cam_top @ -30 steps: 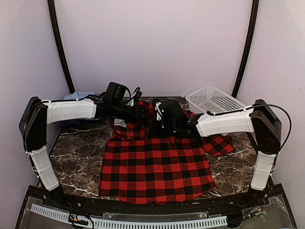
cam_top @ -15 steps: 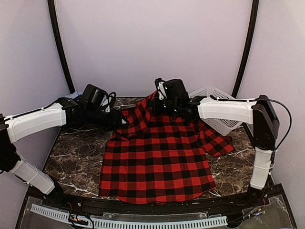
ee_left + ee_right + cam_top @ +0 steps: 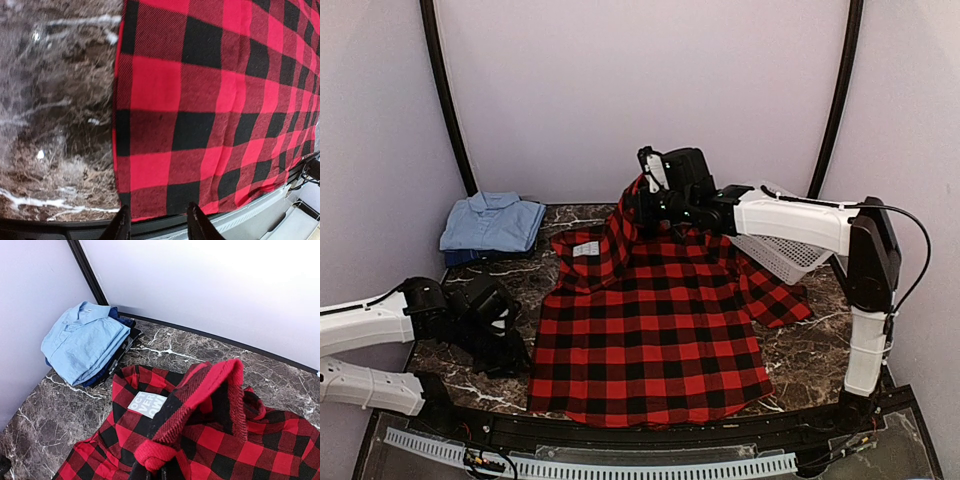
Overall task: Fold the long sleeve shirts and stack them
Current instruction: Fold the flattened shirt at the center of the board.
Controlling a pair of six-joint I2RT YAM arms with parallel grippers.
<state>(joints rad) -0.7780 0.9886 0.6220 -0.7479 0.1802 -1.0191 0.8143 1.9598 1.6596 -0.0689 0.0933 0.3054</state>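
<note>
At the table's (image 3: 470, 290) far left corner the blue shirts (image 3: 492, 220) lay folded and stacked, while the flannel shirt (image 3: 650, 340) sprawled unfolded mid-table, its far edge pinched up by the right gripper (image 3: 148, 474), the left gripper (image 3: 159, 224) parted and empty.

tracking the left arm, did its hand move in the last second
yes, the left hand moved from the table's far side to its near-left corner
</note>
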